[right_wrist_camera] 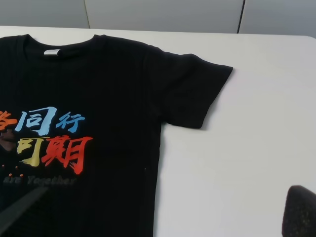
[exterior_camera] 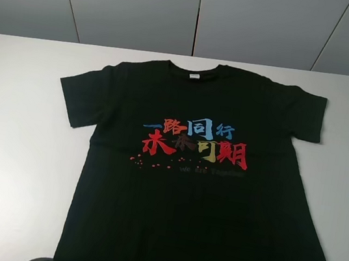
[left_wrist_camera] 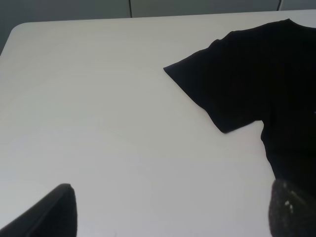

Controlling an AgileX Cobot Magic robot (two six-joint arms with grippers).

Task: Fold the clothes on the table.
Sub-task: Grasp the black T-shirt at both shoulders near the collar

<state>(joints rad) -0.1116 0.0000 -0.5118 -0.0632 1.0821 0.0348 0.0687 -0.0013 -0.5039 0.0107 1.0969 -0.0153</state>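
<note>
Grey wall panels [exterior_camera: 198, 16] back a white bench [exterior_camera: 14, 146], and the black T-shirt [exterior_camera: 199, 226] lies spread across the middle of it, chest up. By my reading the folding has not begun. Both sleeves are out flat, the body is a single open layer with no crease turned over, and every fold is left to do.

From the left wrist camera, my left claw [left_wrist_camera: 173, 197] stands wide open with only bare bench showing between its fingers, so it holds nothing. One finger sits over white surface and the other at the shirt's side edge. That one is well above the cloth, not touching it. Just beyond it the left-side sleeve [left_wrist_camera: 222, 84] juts out onto the bench.

My right claw [right_wrist_camera: 158, 217] also looks spread wide and empty. One dark finger is clear over bare bench. The other is only a blurred grey wedge against the black fabric, so I take it for a finger rather than swear to it. Past it lies the right-side sleeve [right_wrist_camera: 190, 89], flat and well apart from the claw.

Further out are the printed characters [exterior_camera: 196, 140] in red, blue and yellow, then the white neck tag [exterior_camera: 194, 76] at the collar. The hem runs off the near edge of the high view.
</note>
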